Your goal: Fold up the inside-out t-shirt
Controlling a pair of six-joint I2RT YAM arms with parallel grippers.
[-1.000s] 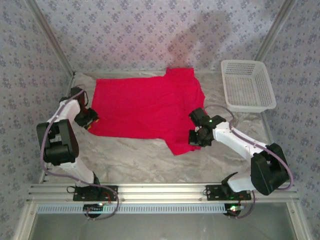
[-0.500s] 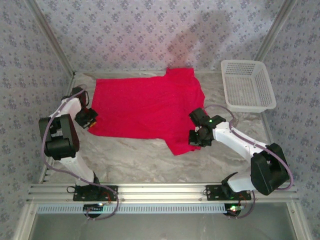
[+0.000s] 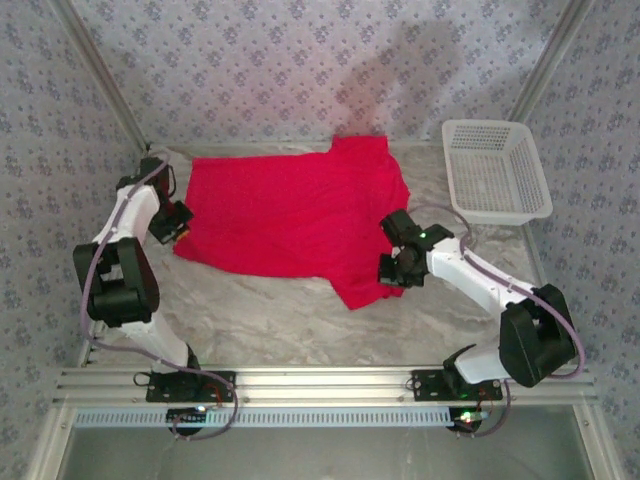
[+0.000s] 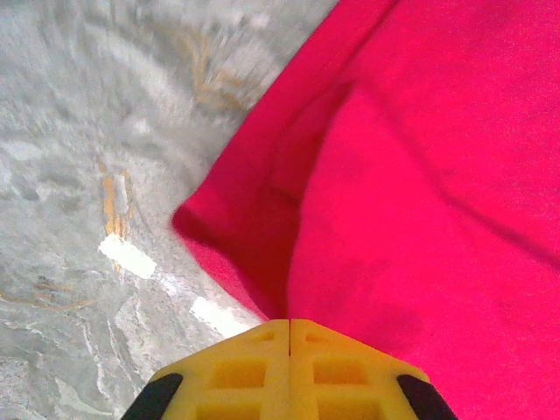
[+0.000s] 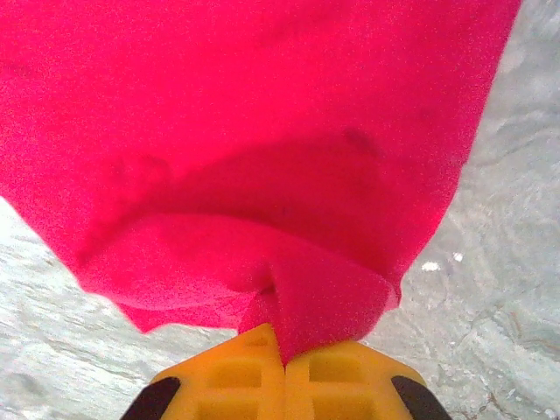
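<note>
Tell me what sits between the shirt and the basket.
Nothing. In the top view, the stretch between the t-shirt and the basket is bare marbled tabletop.

No text, label, brand, number or sign can be read in any of the views.
</note>
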